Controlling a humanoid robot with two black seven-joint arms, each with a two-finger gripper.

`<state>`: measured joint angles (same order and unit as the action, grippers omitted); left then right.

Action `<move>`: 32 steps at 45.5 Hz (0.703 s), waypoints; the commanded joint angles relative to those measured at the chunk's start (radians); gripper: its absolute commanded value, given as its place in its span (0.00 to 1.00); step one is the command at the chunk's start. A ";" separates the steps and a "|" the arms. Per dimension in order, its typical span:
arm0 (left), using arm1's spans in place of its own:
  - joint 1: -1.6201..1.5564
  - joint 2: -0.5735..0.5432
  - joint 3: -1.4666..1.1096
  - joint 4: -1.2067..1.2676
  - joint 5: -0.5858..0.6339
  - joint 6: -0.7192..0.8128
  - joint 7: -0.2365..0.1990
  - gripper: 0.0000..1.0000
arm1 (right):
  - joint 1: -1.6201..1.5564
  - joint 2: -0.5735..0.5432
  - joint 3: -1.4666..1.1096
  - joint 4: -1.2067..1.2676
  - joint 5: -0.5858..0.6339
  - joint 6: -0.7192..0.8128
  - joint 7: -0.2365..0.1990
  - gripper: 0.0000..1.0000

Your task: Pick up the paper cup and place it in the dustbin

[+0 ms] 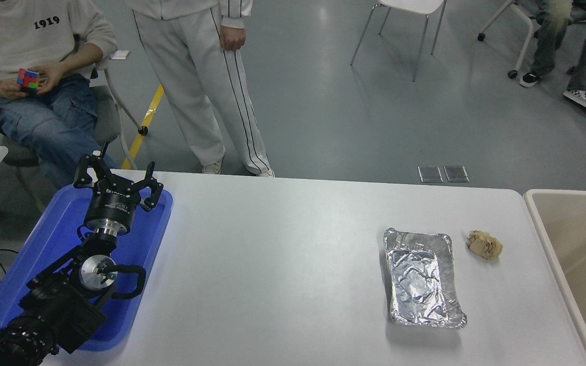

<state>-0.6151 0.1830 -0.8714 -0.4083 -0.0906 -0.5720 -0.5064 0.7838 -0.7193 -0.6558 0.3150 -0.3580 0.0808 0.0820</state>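
no paper cup visible; dustbin [575, 254] off surface's right edge; left tool [117, 179] parked at far-left corner, fingers spread, empty; cup likely light, crushable, so grip sidewall gently.

black left arm [64, 290], silver joint discs

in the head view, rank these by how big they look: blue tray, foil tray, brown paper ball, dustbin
1. blue tray, though the left arm hides part of it
2. dustbin, cut off by the frame, so its true rank is unsure
3. foil tray
4. brown paper ball, clearly smallest
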 commanded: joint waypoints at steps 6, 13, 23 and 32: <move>0.000 -0.001 0.000 -0.001 0.000 0.001 0.000 1.00 | -0.093 0.066 0.041 -0.037 0.066 -0.082 -0.084 0.00; 0.000 0.001 0.000 0.000 0.000 0.001 0.000 1.00 | -0.106 0.077 0.041 -0.037 0.102 -0.085 -0.100 0.00; 0.000 -0.001 0.000 0.000 0.000 0.000 0.000 1.00 | -0.106 0.083 0.044 -0.037 0.105 -0.108 -0.099 0.00; 0.000 -0.001 0.000 0.000 0.000 0.000 0.000 1.00 | -0.106 0.080 0.045 -0.040 0.102 -0.171 -0.099 0.55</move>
<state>-0.6151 0.1831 -0.8714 -0.4085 -0.0906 -0.5721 -0.5063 0.6824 -0.6424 -0.6136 0.2787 -0.2615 -0.0270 -0.0123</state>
